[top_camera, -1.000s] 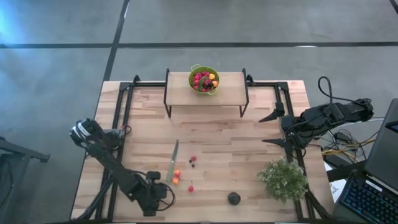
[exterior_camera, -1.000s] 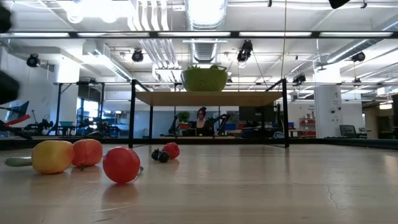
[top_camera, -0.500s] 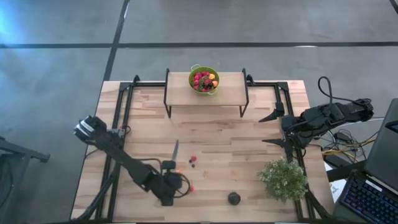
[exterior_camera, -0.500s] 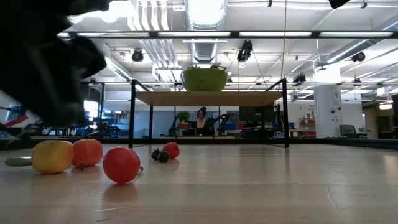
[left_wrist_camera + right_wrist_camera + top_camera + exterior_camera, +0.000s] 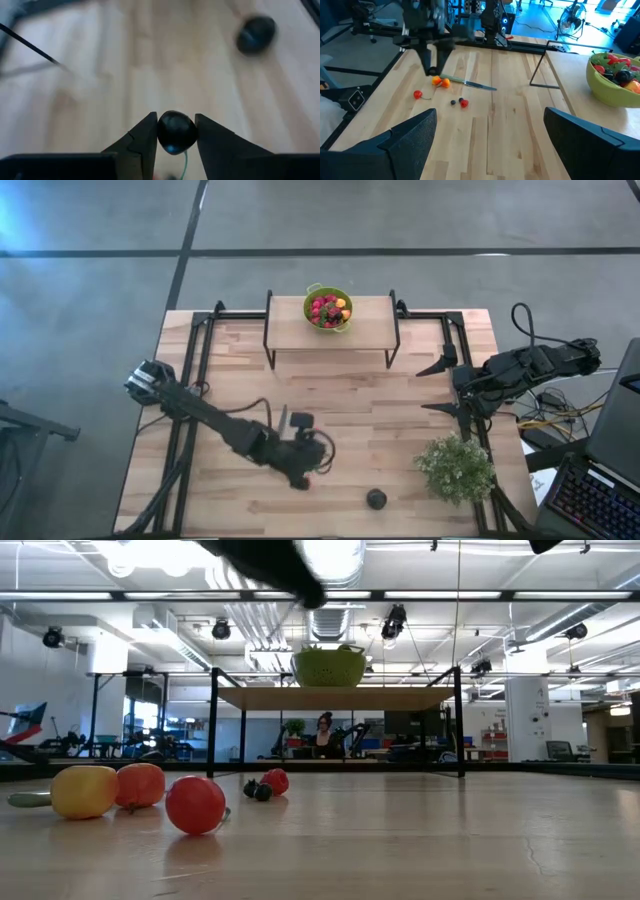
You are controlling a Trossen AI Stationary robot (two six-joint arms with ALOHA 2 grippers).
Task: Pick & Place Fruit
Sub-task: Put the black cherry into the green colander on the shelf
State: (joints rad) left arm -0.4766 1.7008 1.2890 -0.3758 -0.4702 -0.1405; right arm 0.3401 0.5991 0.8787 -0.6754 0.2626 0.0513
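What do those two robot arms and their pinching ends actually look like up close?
Both arms are dark, nearly black, built of jointed segments. The left arm has a pale grey base and ends in the left tool, two dark wedge-shaped fingers. The right arm trails black cables beside its base; the right tool has broad, matte dark fingers.

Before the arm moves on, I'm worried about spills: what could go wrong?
1. The left tool pinches the dark berry at its very fingertips; it may slip out in transit.
2. The green bowl sits on a raised shelf; a low path could clip the shelf's frame.
3. Loose fruit and the knife lie near the arm; a low sweep could scatter them.
The right tool waits open at the side.
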